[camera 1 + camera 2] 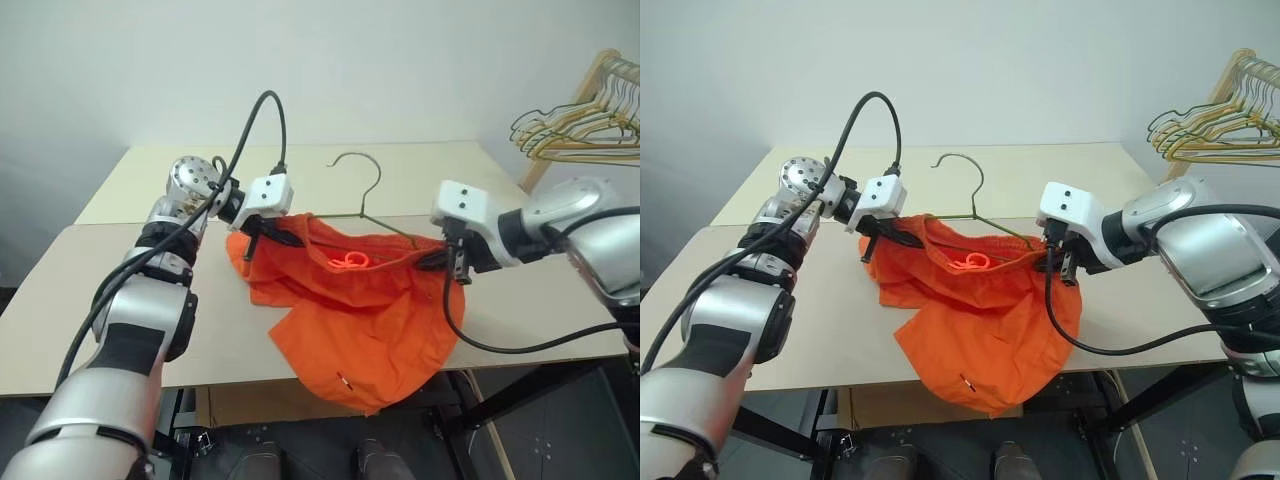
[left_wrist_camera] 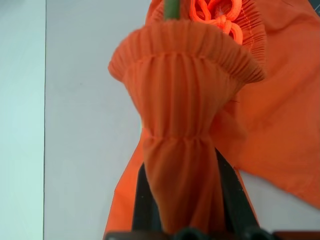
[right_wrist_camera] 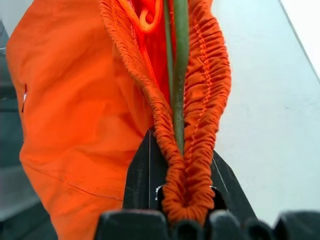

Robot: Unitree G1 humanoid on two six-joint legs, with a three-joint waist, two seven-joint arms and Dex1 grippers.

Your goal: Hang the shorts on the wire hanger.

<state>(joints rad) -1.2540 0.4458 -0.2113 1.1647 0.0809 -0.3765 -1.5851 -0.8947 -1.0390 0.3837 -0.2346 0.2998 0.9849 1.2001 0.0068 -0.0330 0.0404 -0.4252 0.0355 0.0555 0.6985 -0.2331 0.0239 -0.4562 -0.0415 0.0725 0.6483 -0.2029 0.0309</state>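
Shorts (image 1: 350, 310) stretched over hanger (image 1: 362, 195): left gripper (image 1: 262, 235) and right gripper (image 1: 448, 258) clenched on waistband ends; next, settle waistband evenly.

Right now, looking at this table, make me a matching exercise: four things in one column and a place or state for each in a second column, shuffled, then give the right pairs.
Things:
1. shorts
2. wire hanger
3. left gripper
4. bunched hangers

Places or states:
A. off to the right, beyond the table's far corner
B. shut on one end of the waistband
C. orange, draped over the table's near edge
D. hook pointing away from the robot, lower part tucked inside the waistband

Pairs: 1-C, 2-D, 3-B, 4-A
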